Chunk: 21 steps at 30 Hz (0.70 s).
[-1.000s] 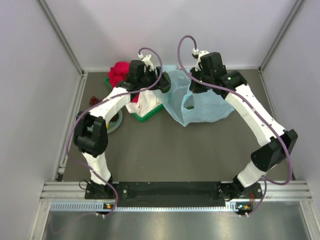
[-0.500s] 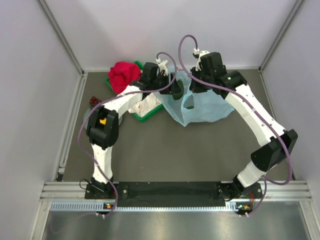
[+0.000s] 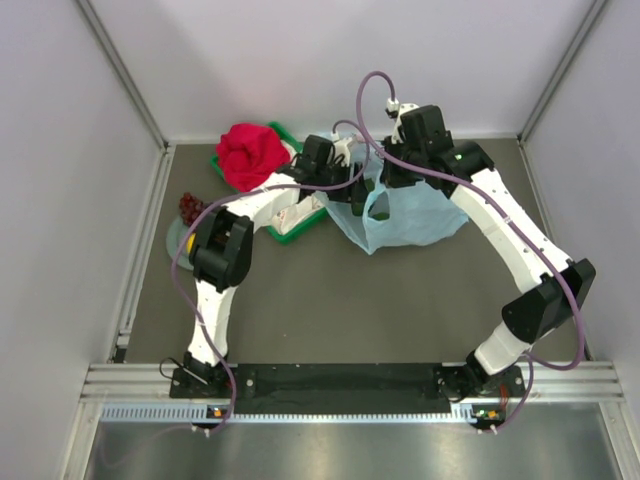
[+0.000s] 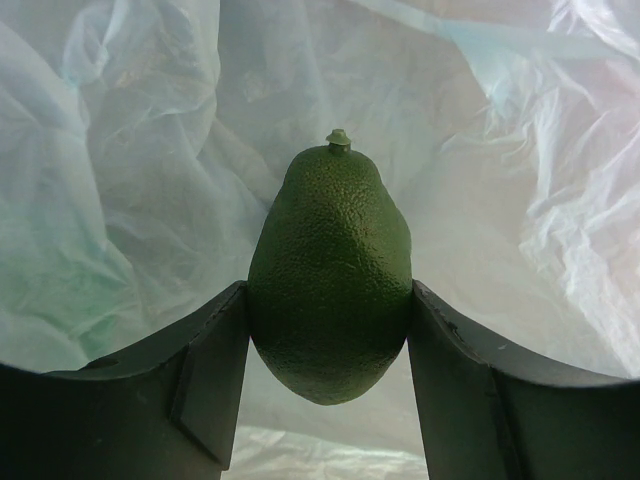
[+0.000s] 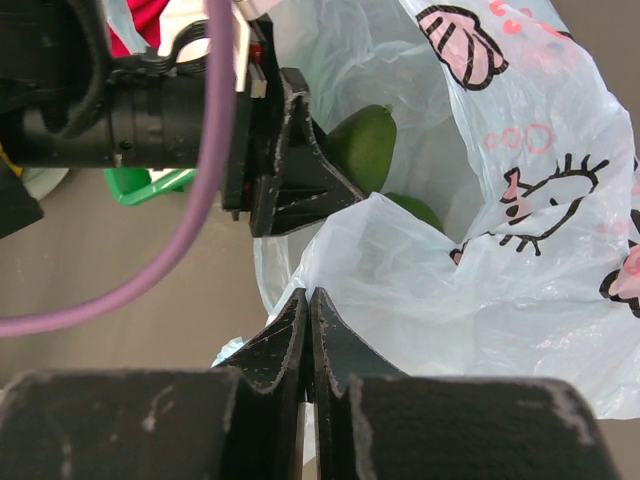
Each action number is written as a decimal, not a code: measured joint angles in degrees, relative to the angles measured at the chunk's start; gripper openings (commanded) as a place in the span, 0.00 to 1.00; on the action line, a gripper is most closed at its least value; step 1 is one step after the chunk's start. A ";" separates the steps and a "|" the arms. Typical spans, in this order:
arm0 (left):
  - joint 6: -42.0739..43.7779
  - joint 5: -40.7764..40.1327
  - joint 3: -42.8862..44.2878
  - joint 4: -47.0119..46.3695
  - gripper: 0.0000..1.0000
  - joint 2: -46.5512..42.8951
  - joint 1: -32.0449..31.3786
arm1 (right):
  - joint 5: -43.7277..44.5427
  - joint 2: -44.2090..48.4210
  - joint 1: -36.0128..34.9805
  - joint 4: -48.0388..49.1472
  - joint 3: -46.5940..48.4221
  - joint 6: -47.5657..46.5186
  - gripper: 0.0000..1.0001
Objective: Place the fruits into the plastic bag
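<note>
The plastic bag [image 3: 412,218] lies at the back centre, pale blue with printed cartoon marks [image 5: 480,290]. My right gripper [image 3: 388,176] [image 5: 310,298] is shut on its rim and holds the mouth up. My left gripper [image 3: 356,190] [image 4: 328,305] is shut on a dark green fruit [image 4: 330,265] [image 5: 362,146], stem end away from the camera, inside the bag's mouth with bag film [image 4: 120,200] all around. A second green fruit [image 5: 416,209] lies deeper in the bag. Dark grapes [image 3: 190,206] and a yellow citrus [image 3: 191,243] sit on the plate [image 3: 176,236] at the left.
A green tray [image 3: 292,232] with a red cloth [image 3: 250,152] and white cloths stands behind the left arm, next to the bag. Grey walls close in the table on the left, back and right.
My left arm has swung right, from over the green tray to the bag's mouth, carrying the green fruit. The right arm and the bag's held rim have stayed in place.
</note>
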State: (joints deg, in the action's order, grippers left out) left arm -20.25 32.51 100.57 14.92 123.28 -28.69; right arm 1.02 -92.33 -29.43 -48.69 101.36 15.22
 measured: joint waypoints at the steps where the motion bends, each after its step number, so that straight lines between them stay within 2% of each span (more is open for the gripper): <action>1: 0.02 0.11 0.28 0.09 0.38 0.48 -0.07 | 0.00 0.02 0.00 -0.20 0.00 -0.02 0.00; 7: 0.66 0.24 1.38 1.55 0.48 3.04 -0.33 | 0.00 0.02 0.00 -0.39 0.00 -0.07 0.00; 9: 1.07 -0.02 1.66 2.25 0.60 3.87 -0.33 | 0.00 0.02 0.00 -0.39 0.00 -0.09 0.00; 16: 2.29 -0.87 1.68 3.65 0.80 4.66 -0.66 | 0.09 0.07 0.00 -0.35 -0.13 -0.22 0.00; 21: 2.62 -1.27 1.73 3.63 0.86 4.66 -1.11 | 0.39 0.15 0.00 -0.31 -0.13 -0.70 0.00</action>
State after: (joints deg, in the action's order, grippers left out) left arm -17.63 31.24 102.30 18.55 127.94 -29.80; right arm 1.41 -92.18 -29.43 -48.99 101.23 14.52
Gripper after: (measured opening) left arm 0.845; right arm 0.007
